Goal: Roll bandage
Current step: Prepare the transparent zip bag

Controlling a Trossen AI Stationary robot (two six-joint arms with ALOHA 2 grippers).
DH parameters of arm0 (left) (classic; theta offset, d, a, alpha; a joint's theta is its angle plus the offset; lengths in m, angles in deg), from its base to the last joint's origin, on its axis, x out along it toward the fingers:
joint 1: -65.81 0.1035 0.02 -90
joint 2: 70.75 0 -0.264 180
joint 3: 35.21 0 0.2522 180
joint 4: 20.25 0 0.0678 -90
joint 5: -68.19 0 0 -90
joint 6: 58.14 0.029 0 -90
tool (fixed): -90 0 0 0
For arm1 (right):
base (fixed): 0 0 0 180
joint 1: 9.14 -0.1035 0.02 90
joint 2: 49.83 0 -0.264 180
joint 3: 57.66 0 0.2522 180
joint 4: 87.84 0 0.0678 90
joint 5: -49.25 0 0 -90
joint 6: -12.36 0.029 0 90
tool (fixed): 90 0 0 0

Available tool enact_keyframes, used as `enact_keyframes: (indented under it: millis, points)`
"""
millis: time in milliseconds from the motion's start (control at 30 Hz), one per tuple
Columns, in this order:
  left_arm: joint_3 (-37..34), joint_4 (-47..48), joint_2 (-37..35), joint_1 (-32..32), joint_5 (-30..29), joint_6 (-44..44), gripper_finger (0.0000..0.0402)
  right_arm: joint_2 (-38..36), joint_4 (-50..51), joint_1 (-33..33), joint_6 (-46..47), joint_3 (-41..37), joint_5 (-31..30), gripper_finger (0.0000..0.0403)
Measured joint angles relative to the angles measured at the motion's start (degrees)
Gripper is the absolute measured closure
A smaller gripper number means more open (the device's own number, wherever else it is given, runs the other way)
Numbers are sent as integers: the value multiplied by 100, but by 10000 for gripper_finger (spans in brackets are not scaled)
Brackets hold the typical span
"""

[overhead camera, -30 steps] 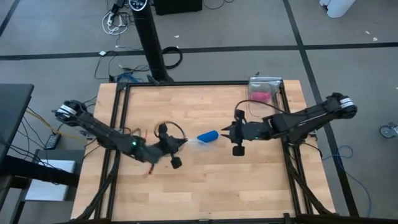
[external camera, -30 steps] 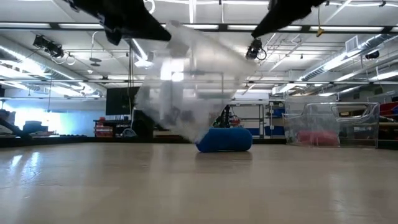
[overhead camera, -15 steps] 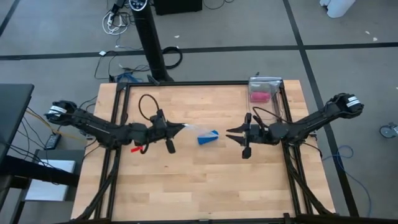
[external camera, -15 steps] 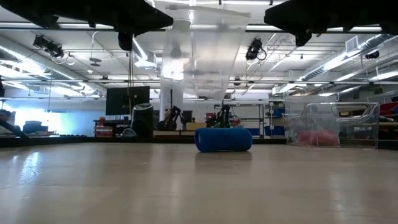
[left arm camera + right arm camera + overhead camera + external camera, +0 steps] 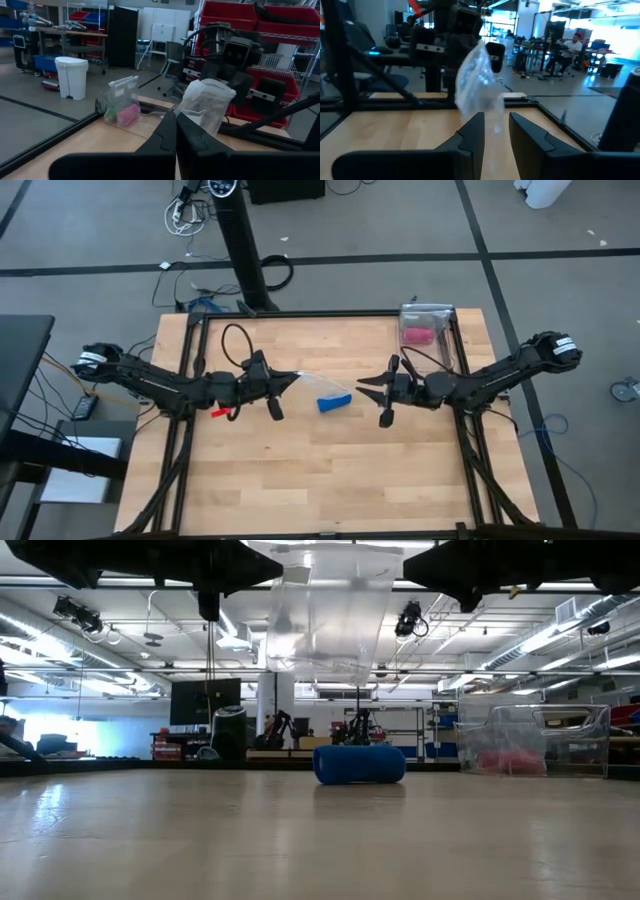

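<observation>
1. The left gripper (image 5: 291, 383) has its fingers pressed together on the edge of a clear plastic bag (image 5: 318, 384), which hangs above the table (image 5: 300, 470).
2. The right gripper (image 5: 365, 388) has a narrow gap between its fingers and holds nothing; it hovers just beside the bag's far end.
3. The bandage (image 5: 334, 401), a small blue roll, lies on the wood between the two grippers, under the lifted bag.
4. A pink roll (image 5: 418, 333) sits in a clear container at the table's far right corner.
</observation>
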Motion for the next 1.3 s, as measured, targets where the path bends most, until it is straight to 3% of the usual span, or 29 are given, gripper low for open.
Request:
enact_keyframes:
  millis: [167, 633, 1300]
  points:
    - [0, -1, 0, 0, -92, 9, 401, -1, -49, 25, 1, 3, 433, 307]
    - [2, -361, 90, 2, -184, -11, 401, 1, -248, 99, 98, 30, 446, 272]
    - [2, -1057, 382, 7, -81, 22, 401, 4, -88, 427, -119, 257, 858, 355]
